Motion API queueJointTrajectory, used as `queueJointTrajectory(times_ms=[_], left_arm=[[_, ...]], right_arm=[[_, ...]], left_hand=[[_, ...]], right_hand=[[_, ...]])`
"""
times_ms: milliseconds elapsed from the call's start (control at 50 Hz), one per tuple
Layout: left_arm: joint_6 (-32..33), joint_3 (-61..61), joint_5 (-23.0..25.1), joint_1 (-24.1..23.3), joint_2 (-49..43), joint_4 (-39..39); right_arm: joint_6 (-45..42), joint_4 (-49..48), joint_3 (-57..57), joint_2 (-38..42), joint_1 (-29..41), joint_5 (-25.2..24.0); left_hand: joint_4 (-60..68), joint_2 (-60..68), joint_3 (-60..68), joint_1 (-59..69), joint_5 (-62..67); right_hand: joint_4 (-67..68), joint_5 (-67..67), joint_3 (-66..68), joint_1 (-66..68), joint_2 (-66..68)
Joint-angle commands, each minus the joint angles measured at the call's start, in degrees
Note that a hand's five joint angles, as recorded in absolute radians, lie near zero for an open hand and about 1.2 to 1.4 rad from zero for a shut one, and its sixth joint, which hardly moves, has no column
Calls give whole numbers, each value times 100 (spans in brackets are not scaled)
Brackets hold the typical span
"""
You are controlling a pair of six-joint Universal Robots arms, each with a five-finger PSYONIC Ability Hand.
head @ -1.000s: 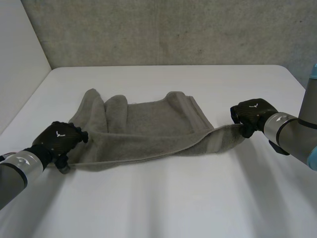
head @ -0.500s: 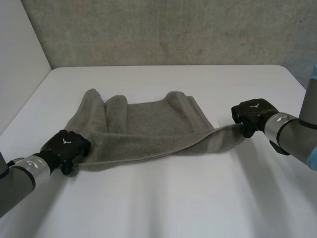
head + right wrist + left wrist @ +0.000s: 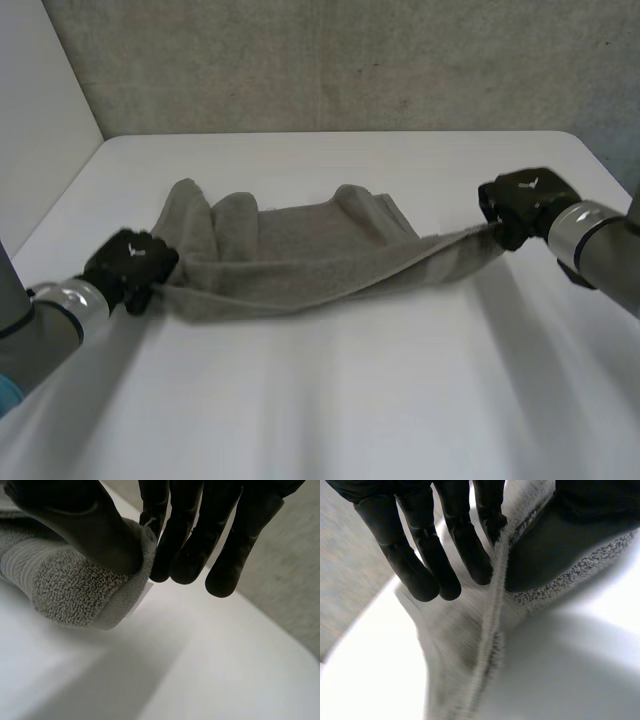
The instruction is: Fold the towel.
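Observation:
A grey towel [image 3: 300, 255] lies rumpled across the middle of the white table [image 3: 330, 400], its near edge lifted and pulled taut between my hands. My left hand [image 3: 128, 262] pinches the towel's near left corner; in the left wrist view the thumb [image 3: 570, 525] presses the towel's hem [image 3: 492, 630] against the fingers [image 3: 465, 540]. My right hand [image 3: 522, 204] holds the near right corner, and in the right wrist view its thumb [image 3: 75, 520] clamps the folded towel corner [image 3: 75, 590] against the fingers [image 3: 185, 540].
A grey wall [image 3: 330, 60] stands behind the table's far edge. Bare white tabletop stretches in front of the towel towards me and on both sides of it.
My left hand has closed on the towel's left corner and lifted it. The right hand has risen and moved outward, so the near edge now hangs taut above the table.

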Motion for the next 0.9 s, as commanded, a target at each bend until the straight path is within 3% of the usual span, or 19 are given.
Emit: queueJointTrajectory(times_ms=[20,200,340,420,520,640,720,900], left_arm=[[-686,622,-532,-201,1118,5],[-2287,1370,-709,-113,2709,-30],[-2394,1748,-726,-122,2948,-170],[-2385,1951,-770,-131,2852,-337],[-2280,2363,-788,-446,1932,-723],[-1831,2689,-797,-781,980,-1014],[-1130,3083,-919,-921,-143,-1076],[-645,4332,-1087,-1053,-1332,-847]], right_arm=[[-4,5,-278,-929,-30,-52],[-399,330,-857,-2336,-425,-43],[-698,848,-1411,-2602,-803,-69],[-1024,1095,-1623,-2364,-804,-17],[-1839,1446,-1825,-1628,-375,132],[-2193,1473,-1851,-958,-22,440],[-2307,1255,-2193,68,285,669],[-2386,208,-3170,1398,585,1170]], left_hand=[[-703,-659,-819,-307,-1508],[-703,-659,-819,-307,-1508],[-703,-659,-819,-307,-1508],[-703,-659,-819,-307,-1508],[-703,-659,-819,-307,-1508],[-703,-659,-819,-307,-1508],[-703,-659,-819,-307,-1508],[-703,-659,-819,-307,-1508]], right_hand=[[278,237,280,345,306],[278,237,280,345,306],[278,237,280,345,306],[278,237,280,345,306],[278,237,280,345,306],[278,237,280,345,306],[278,237,280,345,306],[278,237,280,345,306]])
